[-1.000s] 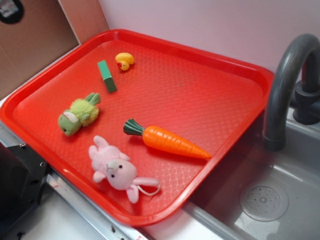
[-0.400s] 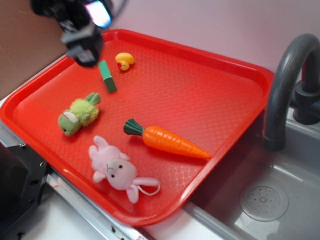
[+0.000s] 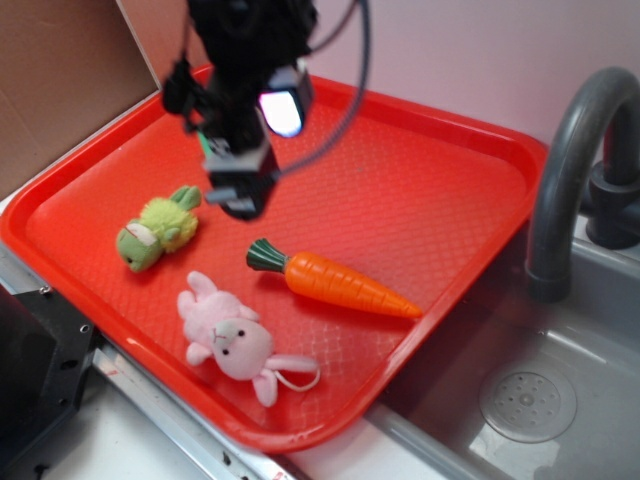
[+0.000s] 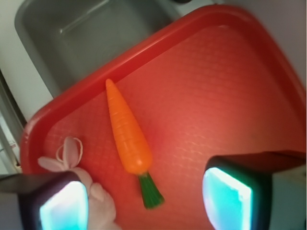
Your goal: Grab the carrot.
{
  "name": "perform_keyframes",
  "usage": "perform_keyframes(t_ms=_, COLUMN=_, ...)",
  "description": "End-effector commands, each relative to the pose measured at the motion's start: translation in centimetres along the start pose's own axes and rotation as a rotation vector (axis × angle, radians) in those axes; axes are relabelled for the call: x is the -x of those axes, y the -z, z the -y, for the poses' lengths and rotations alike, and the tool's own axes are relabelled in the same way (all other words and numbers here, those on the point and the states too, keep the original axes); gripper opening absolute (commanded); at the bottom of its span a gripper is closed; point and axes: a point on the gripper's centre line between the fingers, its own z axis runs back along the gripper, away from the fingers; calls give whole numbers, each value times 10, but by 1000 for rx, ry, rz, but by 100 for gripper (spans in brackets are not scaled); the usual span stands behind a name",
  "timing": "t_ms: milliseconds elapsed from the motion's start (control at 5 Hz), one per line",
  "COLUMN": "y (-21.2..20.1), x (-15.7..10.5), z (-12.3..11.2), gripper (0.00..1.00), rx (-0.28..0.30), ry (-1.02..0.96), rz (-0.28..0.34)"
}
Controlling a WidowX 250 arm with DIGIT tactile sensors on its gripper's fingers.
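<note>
- Hovering above the tray [image 3: 470,130], the claw [image 3: 240,200] is spread wide and holds nothing; the wrist view shows both pads [image 4: 225,194] apart with the carrot's green top and part of the pink bunny showing between.
- Just beyond it, the carrot [image 3: 340,282] lies flat on the tray, green stub toward the claw, tip toward the sink [image 3: 560,390].
- Close by sits the pink bunny [image 3: 232,340]; the green plush [image 3: 155,232] is farther off.
- Risks: glossy taper may squirt from closing pads; a drifting descent could snag the bunny.
</note>
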Motion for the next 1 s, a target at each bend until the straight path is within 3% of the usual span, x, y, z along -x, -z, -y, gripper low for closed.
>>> perform_keyframes(t_ms=0, y=34, x=-8, z=18, gripper=100, rx=7, ry=91, rz=-69)
perform_keyframes(t_ms=400, y=72, x=-5, z=21, gripper=100, rx=-43, ry=128, rz=-236)
perform_keyframes(t_ms=800, y=87, x=-3, z=26, gripper=100, rx=-53, ry=135, rz=-307)
